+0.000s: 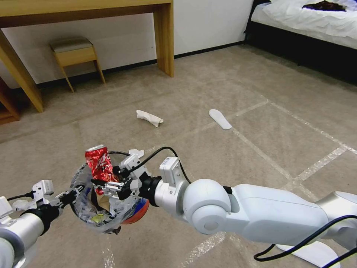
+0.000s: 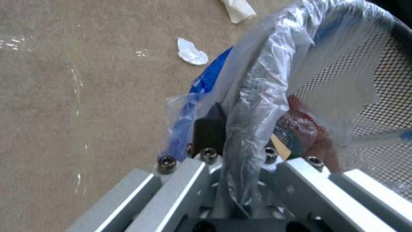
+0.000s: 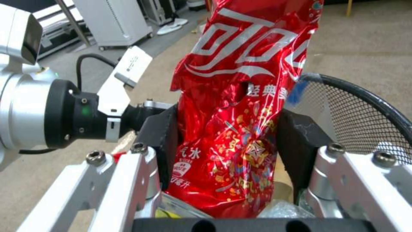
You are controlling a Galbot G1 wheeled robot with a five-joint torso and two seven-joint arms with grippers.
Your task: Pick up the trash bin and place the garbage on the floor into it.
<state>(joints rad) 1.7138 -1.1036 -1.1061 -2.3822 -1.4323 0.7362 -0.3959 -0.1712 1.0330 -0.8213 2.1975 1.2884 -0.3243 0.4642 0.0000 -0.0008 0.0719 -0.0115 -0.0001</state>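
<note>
Lower left of the head view: the left gripper [image 1: 70,196] pinches the bagged rim of the trash bin [image 1: 108,219], holding it up off the floor [image 1: 260,123]. The right gripper [image 1: 111,182] hangs just over the bin's mouth, its pads clamped on a crushed red can [image 1: 98,163] that stands upright. So it's the drop-in step, I'd say; next, the jaws must part while the can sits squarely above the opening. Mid-frame, a crumpled tissue [image 1: 149,118] and a white slipper [image 1: 220,119] still lie on the carpet
</note>
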